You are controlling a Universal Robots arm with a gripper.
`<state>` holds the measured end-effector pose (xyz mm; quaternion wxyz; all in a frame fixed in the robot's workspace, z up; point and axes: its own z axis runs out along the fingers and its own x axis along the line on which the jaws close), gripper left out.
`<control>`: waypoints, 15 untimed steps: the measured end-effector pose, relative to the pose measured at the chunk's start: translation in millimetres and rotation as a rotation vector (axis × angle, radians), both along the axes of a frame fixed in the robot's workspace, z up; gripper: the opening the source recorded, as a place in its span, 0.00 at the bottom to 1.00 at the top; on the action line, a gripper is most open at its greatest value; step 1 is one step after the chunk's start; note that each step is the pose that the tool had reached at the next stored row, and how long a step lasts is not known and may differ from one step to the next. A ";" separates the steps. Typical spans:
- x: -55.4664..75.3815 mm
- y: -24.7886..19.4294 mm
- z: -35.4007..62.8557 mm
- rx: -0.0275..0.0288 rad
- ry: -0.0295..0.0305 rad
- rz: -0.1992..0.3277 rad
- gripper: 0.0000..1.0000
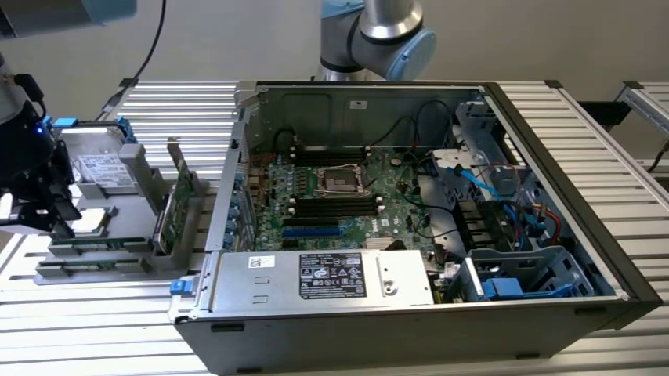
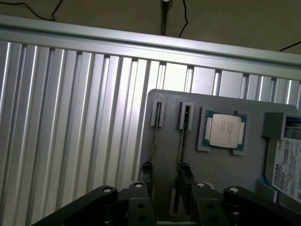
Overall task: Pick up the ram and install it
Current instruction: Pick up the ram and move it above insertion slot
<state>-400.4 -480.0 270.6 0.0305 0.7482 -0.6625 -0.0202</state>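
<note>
Pincer [image 1: 55, 223] poised at the exterior view's left, low over a grey tray [image 1: 141, 168] of spare parts on the slatted table [image 1: 94, 329]. It is well apart from the open computer case [image 1: 418, 333], where the motherboard [image 1: 313, 223] shows its dark memory slots [image 1: 334, 205]. The ram [image 1: 105, 244] lies as a long green strip in the tray, just beside the pincer and not yet lifted. From this side the fingertips merge with the dark wrist body, so whether they touch anything cannot be told.

From the wrist, the pincer [image 2: 165, 173] stands with its fingers [image 2: 146, 172] partly open and nothing clamped between them. The ram [image 2: 183, 136] stands edge-on in its slot in the tray [image 2: 167, 100], with a twin stick [image 2: 155, 136] just beside it, and both thin edges run in between the two fingers. The square processor chip [image 2: 225, 131] sits near them on the tray, and a labelled hard drive [image 2: 288, 174] is cut off at the picture's edge.

The step in hand looks like the line-up for the pick (installation has not begun). A clean grasp would call for centring on one stick alone, coming down square to its edge and closing on its flat faces. Which stick is the target cannot be told. Seen edge-on, the chips and label cannot be made out, and the sticks' near ends are hidden behind the pincer's body.
</note>
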 end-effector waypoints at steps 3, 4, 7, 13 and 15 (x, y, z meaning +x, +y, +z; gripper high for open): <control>0.0 0.0 -5.3 0.0000 0.0001 0.003 0.36; 0.0 0.0 -7.2 -0.0001 0.0002 0.003 0.36; 0.0 0.0 -12.7 -0.0001 0.0001 0.003 0.36; 0.0 -0.6 -23.7 -0.0001 0.0000 0.003 0.36; 0.1 -1.5 -27.2 -0.0002 0.0002 0.003 0.36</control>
